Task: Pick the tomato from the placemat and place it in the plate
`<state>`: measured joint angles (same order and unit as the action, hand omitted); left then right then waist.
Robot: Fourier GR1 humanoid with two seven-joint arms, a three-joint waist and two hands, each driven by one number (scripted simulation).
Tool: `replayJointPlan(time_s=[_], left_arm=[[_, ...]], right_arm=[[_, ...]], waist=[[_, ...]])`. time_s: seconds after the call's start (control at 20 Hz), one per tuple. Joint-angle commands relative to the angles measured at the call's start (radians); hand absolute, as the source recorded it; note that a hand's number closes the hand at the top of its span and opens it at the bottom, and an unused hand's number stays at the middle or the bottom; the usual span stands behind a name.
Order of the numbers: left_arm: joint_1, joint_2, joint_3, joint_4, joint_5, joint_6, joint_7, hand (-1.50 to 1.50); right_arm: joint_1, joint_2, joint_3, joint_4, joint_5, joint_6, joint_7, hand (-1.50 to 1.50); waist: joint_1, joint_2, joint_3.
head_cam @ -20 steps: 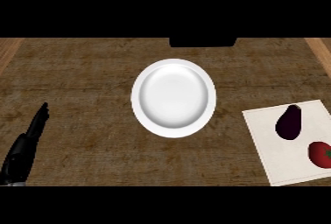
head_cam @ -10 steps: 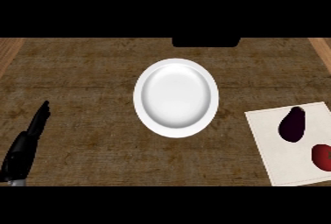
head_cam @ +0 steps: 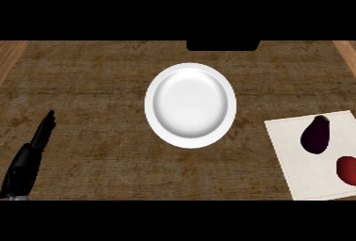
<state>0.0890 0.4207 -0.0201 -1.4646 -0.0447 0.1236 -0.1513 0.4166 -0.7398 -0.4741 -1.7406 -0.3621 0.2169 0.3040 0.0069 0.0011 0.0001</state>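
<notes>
Nearest, the left hand [head_cam: 28,160] rested at the lower left, fingers straight, holding nothing; the right hand was out of view. The tomato [head_cam: 347,169] sat on the placemat [head_cam: 306,181], cut by the right edge, near the eggplant [head_cam: 316,134]. Best bet, I'd say: come down from above, clear of the eggplant, then carry across to the plate [head_cam: 190,104] mid-counter.
</notes>
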Motion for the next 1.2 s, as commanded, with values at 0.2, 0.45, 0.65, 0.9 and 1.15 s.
replayJointPlan(time_s=[0.2, 0.45, 0.65, 0.9, 1.15], left_arm=[[0.001, 0.0, 0.014, -0.057, -0.018, -0.016, 0.058, 0.0], [-0.017, -0.038, 0.037, 0.003, -0.048, -0.014, 0.019, 0.0], [-0.029, -0.063, 0.053, -0.007, -0.07, -0.036, 0.038, 0.0], [-0.028, -0.035, 0.092, -0.015, -0.064, -0.09, 0.034, 0.0], [0.002, -0.101, 0.086, -0.007, -0.117, -0.066, 0.009, 0.0]], right_arm=[[-0.113, -0.087, 0.066, 0.243, 0.13, 0.193, -0.075, -1.5], [-0.268, -0.002, 0.162, 0.362, 0.259, 0.186, -0.102, -1.5], [-0.231, 0.046, 0.123, 0.345, 0.312, 0.234, -0.144, -1.5], [-0.301, 0.072, 0.175, 0.384, 0.366, 0.268, -0.113, -1.5], [-0.227, 0.133, 0.141, 0.338, 0.416, 0.275, -0.156, -1.5]], waist=[[0.0, -0.001, 0.001], [0.0, 0.0, 0.0], [-0.008, -0.001, 0.0], [-0.005, -0.001, 0.0], [-0.01, -0.002, 0.0]])
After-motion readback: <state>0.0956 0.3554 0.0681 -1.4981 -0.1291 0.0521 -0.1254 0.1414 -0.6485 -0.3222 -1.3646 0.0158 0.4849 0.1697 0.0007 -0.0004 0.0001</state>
